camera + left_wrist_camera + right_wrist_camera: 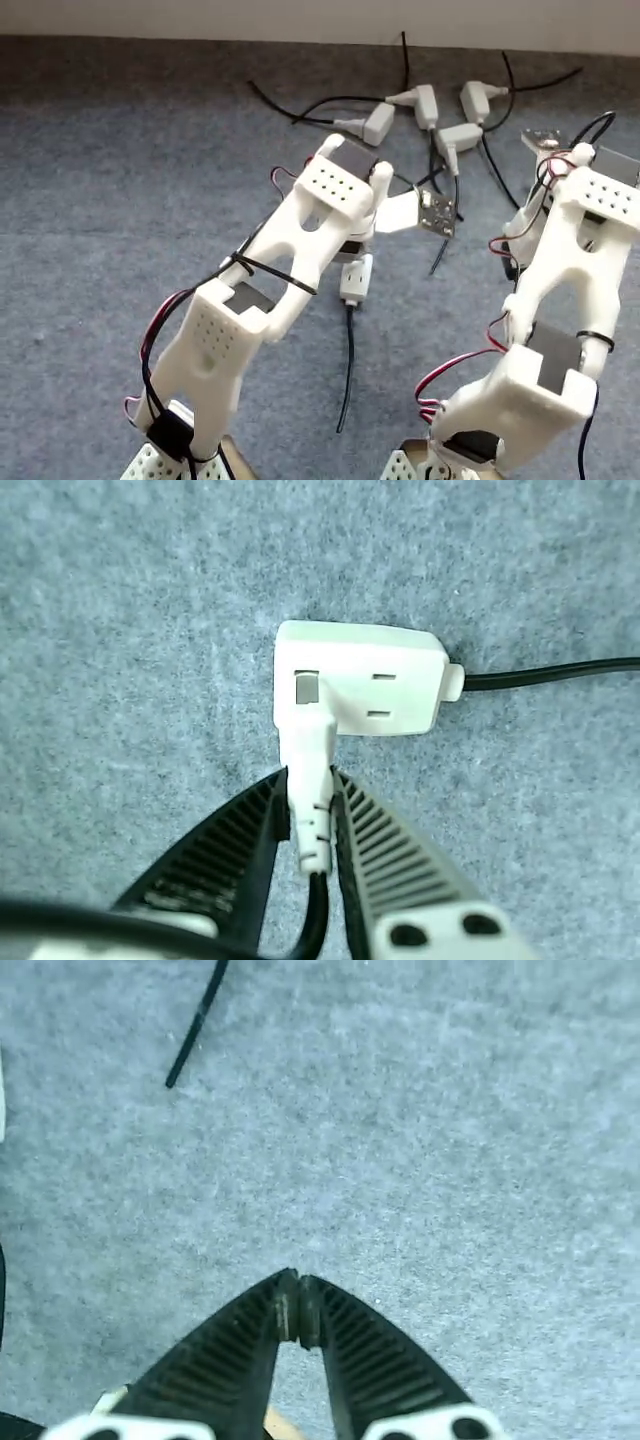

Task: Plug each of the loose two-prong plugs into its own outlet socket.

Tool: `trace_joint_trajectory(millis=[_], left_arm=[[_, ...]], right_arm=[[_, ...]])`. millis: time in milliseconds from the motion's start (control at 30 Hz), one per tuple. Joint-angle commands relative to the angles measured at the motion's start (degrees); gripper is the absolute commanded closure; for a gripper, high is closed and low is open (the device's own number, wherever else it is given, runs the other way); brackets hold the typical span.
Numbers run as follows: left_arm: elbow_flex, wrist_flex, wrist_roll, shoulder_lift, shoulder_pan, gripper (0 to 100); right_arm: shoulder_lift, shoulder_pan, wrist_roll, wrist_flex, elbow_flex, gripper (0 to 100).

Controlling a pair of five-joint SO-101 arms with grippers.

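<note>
plug [312, 780] prong showing, not fully seated, socket [370, 680] cord [550, 674] cropped

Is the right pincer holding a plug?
No, the right pincer has its tips pressed together with nothing between them, above the grey carpet.

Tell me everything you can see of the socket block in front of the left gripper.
The socket block is a white, plastic-looking oblong lying flat on the grey carpet. Its upper face shows two small slots and the plug's flat grey prong at another slot near one end. A black cord leaves the other end. The white plug, clamped in the left gripper, is at the block by that slot. One of its prongs shows, so it is not fully seated.
</note>
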Motion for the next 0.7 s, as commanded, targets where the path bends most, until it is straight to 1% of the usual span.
trace_joint_trajectory(millis=[0, 67, 100, 233, 400, 467, 567, 667], left_arm=[[-0.1, 0.0, 2.6, -0.4, -0.7, 99], [-0.1, -2.0, 6.0, -0.4, -0.7, 99], [0.0, -3.1, 7.2, -0.4, -0.7, 99], [0.0, -4.2, 8.4, -0.4, -0.4, 99], [0.0, -4.0, 8.4, -0.4, -0.7, 99], [0.0, -4.0, 8.4, -0.4, -0.7, 99], [0.0, -4.0, 8.4, -0.4, -0.6, 99], [0.0, -3.9, 8.4, -0.4, -0.2, 99]], right_arm=[[-7.3, 2.2, 1.6, 2.1, 5.7, 99.2], [-8.7, 1.6, -0.3, -0.8, 13.6, 99.1], [-9.4, 0.9, -2.8, -5.1, 18.4, 99.1], [-12.2, -2.9, -15.0, -29.1, 38.8, 99.1], [-22.2, -12.2, -28.2, -50.2, 56.4, 99.1], [-26.6, -17.1, -29.9, -55.8, 61.4, 99.1], [-31.3, -25.5, -30.3, -61.3, 66.9, 99.1], [-32.7, -30.0, -30.3, -65.6, 69.3, 99.1]])
